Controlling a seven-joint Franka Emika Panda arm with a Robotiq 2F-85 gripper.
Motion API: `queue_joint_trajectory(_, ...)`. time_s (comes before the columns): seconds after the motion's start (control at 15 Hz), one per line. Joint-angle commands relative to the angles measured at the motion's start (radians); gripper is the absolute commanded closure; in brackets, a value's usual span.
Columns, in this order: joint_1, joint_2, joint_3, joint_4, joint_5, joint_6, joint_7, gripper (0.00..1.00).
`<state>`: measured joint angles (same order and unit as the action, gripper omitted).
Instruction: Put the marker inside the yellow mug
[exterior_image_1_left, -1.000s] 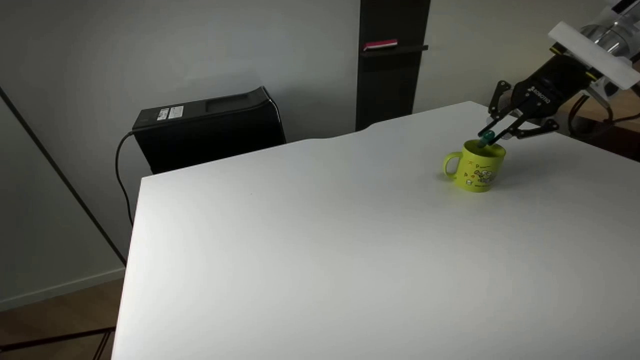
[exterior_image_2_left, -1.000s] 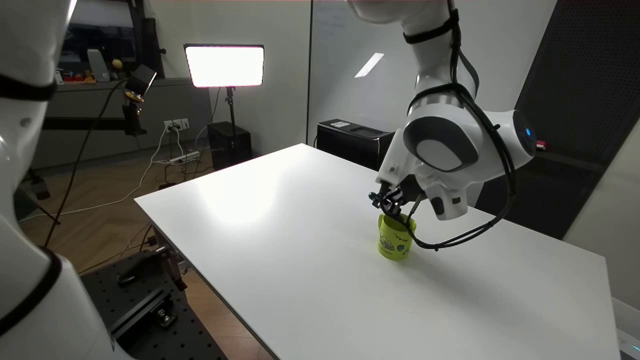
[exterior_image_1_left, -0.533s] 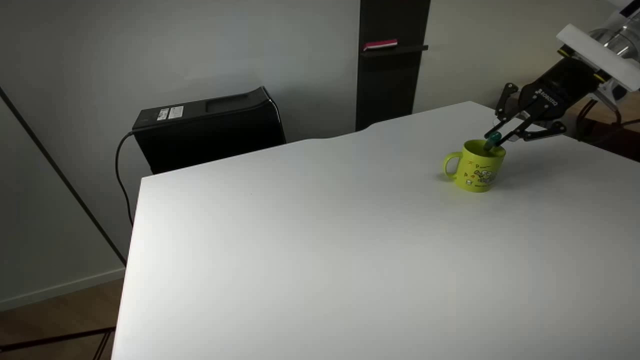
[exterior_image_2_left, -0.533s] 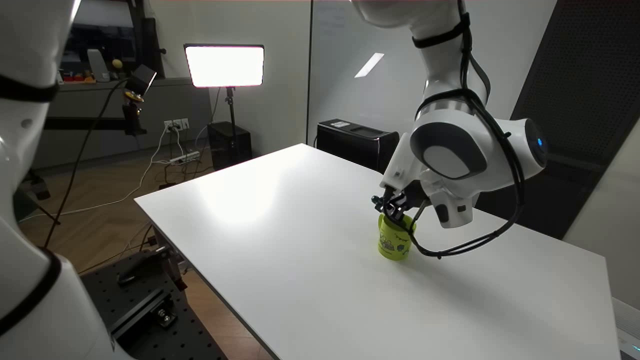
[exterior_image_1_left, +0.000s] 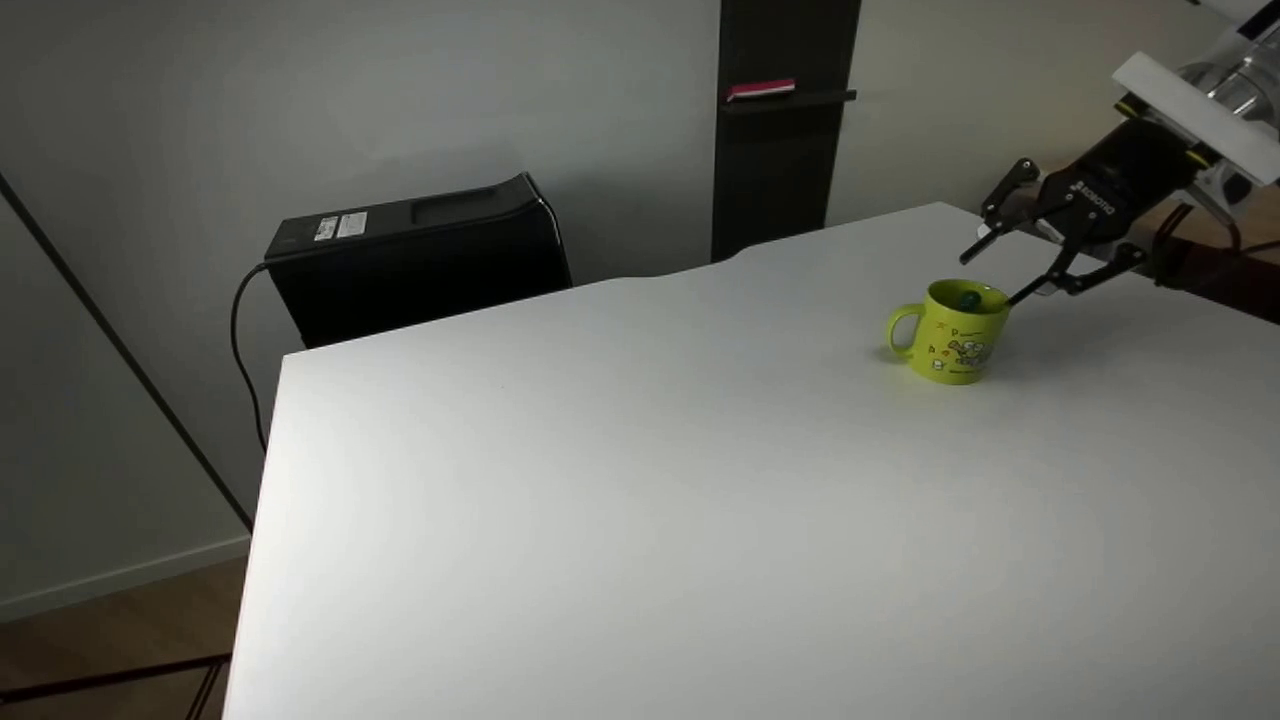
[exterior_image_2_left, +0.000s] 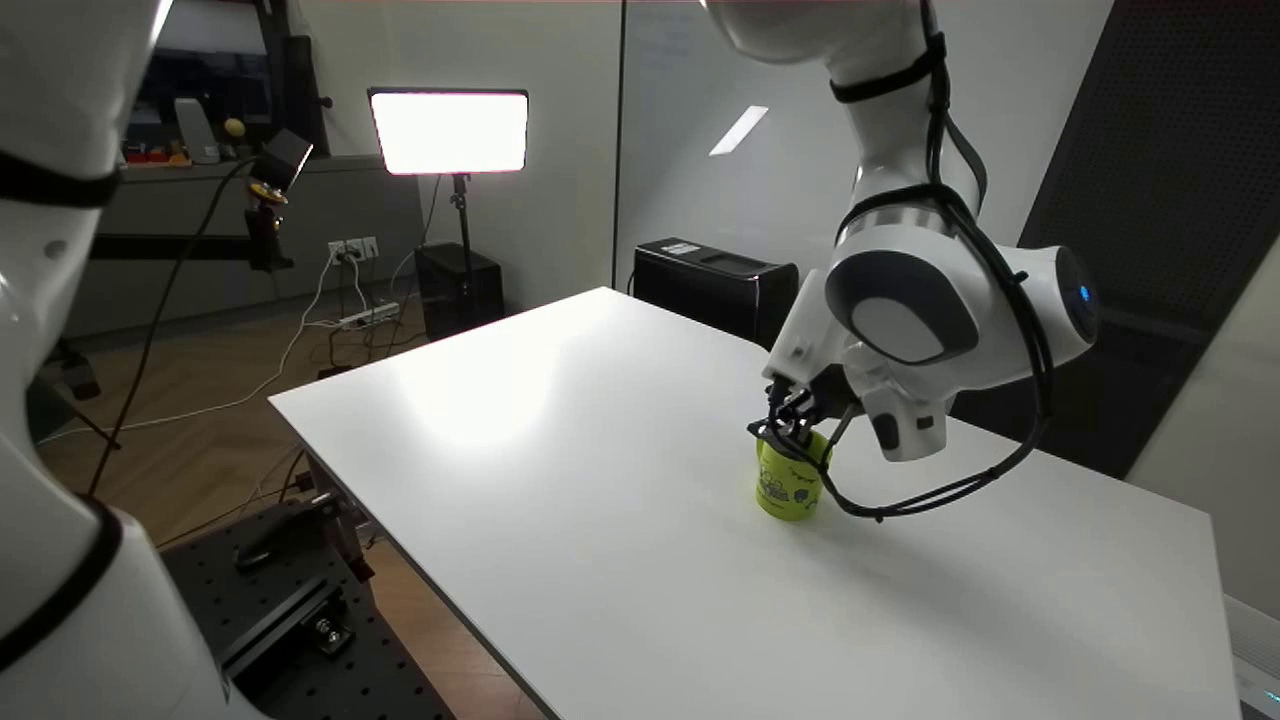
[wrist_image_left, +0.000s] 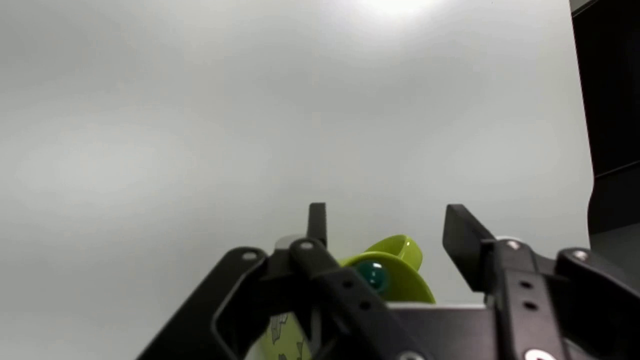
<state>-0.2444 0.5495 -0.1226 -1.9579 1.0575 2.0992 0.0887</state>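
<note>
Yellow mug (exterior_image_1_left: 955, 340) upright, edges of broad white table (exterior_image_1_left: 640, 490) well away | marker (exterior_image_1_left: 969, 300) inside | gripper (exterior_image_1_left: 987, 282) near rim, 2 fingers (wrist_image_left: 462, 245) spread

The yellow mug (exterior_image_1_left: 958, 345) is a bright yellow-green, patterned with small printed figures and lettering, partly white. The marker (wrist_image_left: 372, 276) shows a dark green end. The end effector (exterior_image_1_left: 987, 282) is black with pale lettering, the surface (exterior_image_1_left: 700, 480) white.
</note>
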Motion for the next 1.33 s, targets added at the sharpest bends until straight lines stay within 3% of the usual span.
queue_joint_trajectory(0.0,0.007,0.018,-0.007,0.036,0.001,-0.025,0.014,0.06)
queue_joint_trajectory(0.07,0.008,0.017,-0.007,0.035,-0.002,-0.025,0.014,0.00)
queue_joint_trajectory(0.2,0.030,0.002,-0.011,0.024,-0.032,-0.006,0.015,0.00)
queue_joint_trajectory(0.4,0.121,-0.060,-0.022,-0.038,-0.182,0.121,0.046,0.00)
queue_joint_trajectory(0.87,0.287,-0.183,0.011,-0.158,-0.591,0.280,0.141,0.00)
queue_joint_trajectory(1.07,0.346,-0.225,0.021,-0.216,-0.805,0.333,0.209,0.00)
queue_joint_trajectory(1.27,0.375,-0.256,0.049,-0.271,-0.938,0.392,0.203,0.00)
